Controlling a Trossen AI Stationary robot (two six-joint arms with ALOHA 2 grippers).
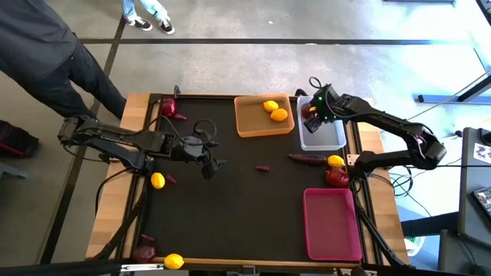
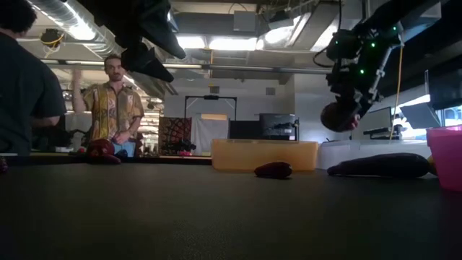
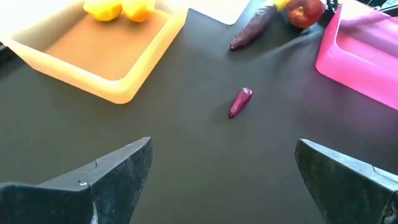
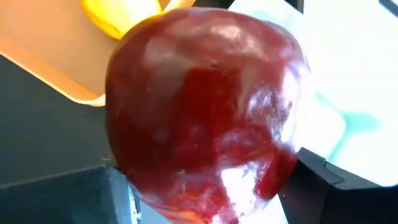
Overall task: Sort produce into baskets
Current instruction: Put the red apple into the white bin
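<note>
The right gripper (image 1: pixel 311 111) pinched a red apple (image 4: pixel 205 112) and held it above the white basket (image 1: pixel 330 139). The left gripper (image 1: pixel 209 162) hung over mid-table with fingers spread wide, facing a small purple piece (image 3: pixel 240 101). Two yellow citrus (image 1: pixel 275 110) lay in the orange basket (image 1: pixel 249 126); the pink basket (image 1: pixel 331 226) held nothing.

Left tool (image 3: pixel 221 180) agape — right tool (image 4: pixel 211 186) clamped

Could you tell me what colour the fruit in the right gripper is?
Dark red apple; right wrist view.
</note>
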